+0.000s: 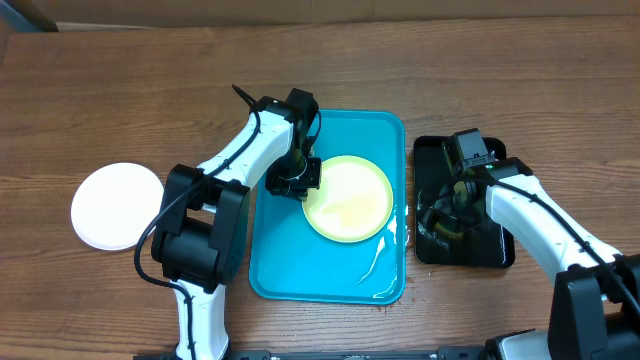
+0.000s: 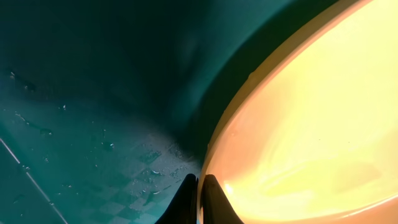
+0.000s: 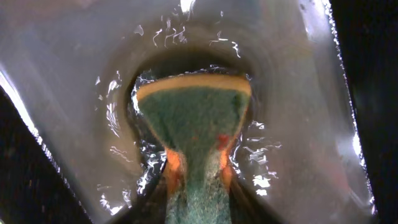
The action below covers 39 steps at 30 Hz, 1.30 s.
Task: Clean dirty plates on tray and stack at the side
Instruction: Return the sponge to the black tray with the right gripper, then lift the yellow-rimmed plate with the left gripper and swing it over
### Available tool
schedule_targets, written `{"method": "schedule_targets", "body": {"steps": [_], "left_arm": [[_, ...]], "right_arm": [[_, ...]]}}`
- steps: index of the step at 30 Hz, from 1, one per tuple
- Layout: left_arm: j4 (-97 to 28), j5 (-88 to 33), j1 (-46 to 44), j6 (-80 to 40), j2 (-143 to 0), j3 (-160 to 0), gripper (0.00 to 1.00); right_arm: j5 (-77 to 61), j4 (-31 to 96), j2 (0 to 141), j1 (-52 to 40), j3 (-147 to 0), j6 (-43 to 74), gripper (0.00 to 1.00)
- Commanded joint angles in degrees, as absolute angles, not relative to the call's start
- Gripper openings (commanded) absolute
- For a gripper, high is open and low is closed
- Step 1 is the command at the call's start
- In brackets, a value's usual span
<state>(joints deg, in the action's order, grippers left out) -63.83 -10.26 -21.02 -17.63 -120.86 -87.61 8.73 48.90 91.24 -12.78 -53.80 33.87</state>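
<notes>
While our left pincer (image 1: 296, 181) is clamped on the rim of the yellow-green plate (image 1: 350, 200) inside the turquoise tray (image 1: 290, 262), our right pincer (image 3: 198, 167) grips the sponge (image 3: 193, 112), pressed into the wet black tray (image 1: 496, 252); a white plate (image 1: 117, 205) lies apart on the surface (image 1: 300, 60), left.

I see yellow-green plate (image 1: 348, 198) on turquoise tray (image 1: 300, 272), white plate (image 1: 117, 205) on brown wood-grain tabletop (image 1: 120, 80), green sponge (image 3: 193, 118), yellow-edged.

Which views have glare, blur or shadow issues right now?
Overhead: even light, sharp, small glints on the wet turquoise tray. Left wrist: too close, yellow-green plate soft and overexposed, tray in deep shadow. Right wrist: sponge fairly clear, specular glare off the water in the black tray.
</notes>
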Motion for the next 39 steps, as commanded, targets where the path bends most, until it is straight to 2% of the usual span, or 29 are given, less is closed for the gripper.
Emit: {"method": "schedule_targets", "body": {"steps": [1, 5, 9, 12, 21, 26, 34, 35, 36, 39], "left_arm": [[-64.05, -8.60, -20.60, -16.38, -119.79, -87.15, 0.04], [-64.03, -8.51, -20.53, -14.90, -119.11, -87.46, 0.04], [-63.44, -8.60, -20.34, -12.64, -115.28, -87.70, 0.04], [-63.18, -8.58, -19.73, -11.73, -111.66, -87.70, 0.04], [-63.46, -8.54, -16.97, -10.02, -103.48, -87.59, 0.04], [-61.89, -8.05, -17.06, -10.07, -104.27, -84.55, 0.04], [-51.64, -5.74, -16.69, -10.48, -104.77, -72.75, 0.04], [-50.61, -5.74, -16.40, -11.42, -104.77, -72.34, 0.06], [-50.04, -5.74, -16.08, -12.40, -104.77, -72.31, 0.16], [-48.36, -5.17, -14.94, -15.35, -104.77, -72.31, 0.29]], "right_arm": [[7.66, 50.46, 90.13, -12.38, -56.95, 30.65, 0.43], [6.94, 55.83, 87.11, -12.38, -62.61, 28.88, 0.47], [1.19, 59.59, 81.01, -12.23, -68.18, 23.51, 0.55], [1.13, 61.14, 77.60, -12.23, -69.84, 23.53, 0.64], [1.15, 62.72, 68.84, -12.23, -70.74, 23.51, 0.75], [1.15, 63.26, 68.64, -12.23, -70.74, 23.53, 0.77], [1.15, 63.81, 68.62, -12.23, -70.74, 23.53, 0.77], [1.15, 63.79, 68.62, -12.23, -70.74, 23.53, 0.77], [1.15, 63.79, 68.62, -12.23, -70.74, 23.53, 0.77], [1.15, 63.81, 68.64, -12.23, -70.74, 23.51, 0.77]]}}
